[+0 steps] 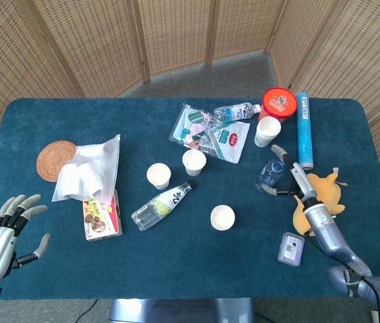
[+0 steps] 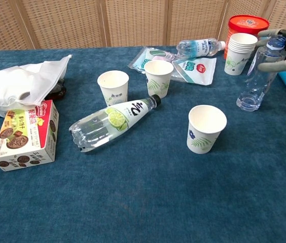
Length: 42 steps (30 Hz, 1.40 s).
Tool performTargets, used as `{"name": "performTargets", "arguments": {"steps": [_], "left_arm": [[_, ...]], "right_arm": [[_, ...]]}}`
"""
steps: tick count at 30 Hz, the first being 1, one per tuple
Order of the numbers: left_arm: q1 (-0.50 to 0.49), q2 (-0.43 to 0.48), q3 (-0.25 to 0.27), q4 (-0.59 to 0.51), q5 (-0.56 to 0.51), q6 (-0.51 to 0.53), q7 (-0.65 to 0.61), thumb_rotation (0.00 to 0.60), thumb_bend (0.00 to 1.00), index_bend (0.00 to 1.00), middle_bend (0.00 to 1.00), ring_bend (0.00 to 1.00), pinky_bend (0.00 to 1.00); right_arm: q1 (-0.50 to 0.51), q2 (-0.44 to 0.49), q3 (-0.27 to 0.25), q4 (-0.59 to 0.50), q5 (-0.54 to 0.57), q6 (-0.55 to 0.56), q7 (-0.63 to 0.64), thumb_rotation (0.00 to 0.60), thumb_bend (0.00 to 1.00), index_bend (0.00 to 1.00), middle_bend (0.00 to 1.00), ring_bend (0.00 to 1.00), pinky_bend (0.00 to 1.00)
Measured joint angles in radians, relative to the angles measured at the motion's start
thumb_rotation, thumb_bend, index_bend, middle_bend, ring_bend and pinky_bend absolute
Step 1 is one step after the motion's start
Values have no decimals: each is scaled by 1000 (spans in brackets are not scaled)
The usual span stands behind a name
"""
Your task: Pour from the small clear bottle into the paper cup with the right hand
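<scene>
Right hand is open around the small clear bottle at the table's right side.

Head view: the right hand [image 1: 291, 176] holds its open fingers either side of the small clear bottle [image 1: 271, 175], upright on the blue table [image 1: 176, 269], right of the paper cup [image 1: 222, 217]; the left hand [image 1: 5, 232] hangs with fingers spread, holding nothing. Chest view: open fingers [image 2: 272, 66] stand either side of the small clear bottle [image 2: 257, 76], which leans slightly, beside 1 stack of cups [image 2: 240, 53]; the paper cup [image 2: 206, 128] stands nearer.

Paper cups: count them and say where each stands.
4 spots: one cup left of centre, one behind the lime bottle, one nearest the camera, and a nested stack by the red tub, its number unclear.
</scene>
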Motion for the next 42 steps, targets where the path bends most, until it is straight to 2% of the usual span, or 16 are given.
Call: {"name": "performTargets", "arguments": {"steps": [9, 19, 42], "left_arm": [[3, 0, 0, 3, -5, 3, -2, 310, 459, 222, 149, 0, 0], [5, 5, 1, -2, -9, 0, 3, 310, 459, 216, 142, 0, 0], [18, 9, 5, 10, -18, 7, -9, 311, 459, 212, 137, 0, 0]], "right_arm": [[13, -9, 12, 38, 25, -29, 22, 600, 259, 0, 0, 0, 0], [13, -39, -1, 99, 22, -51, 74, 600, 261, 0, 0, 0, 0], [27, -124, -7, 166, 36, -86, 81, 600, 261, 0, 0, 0, 0]]}}
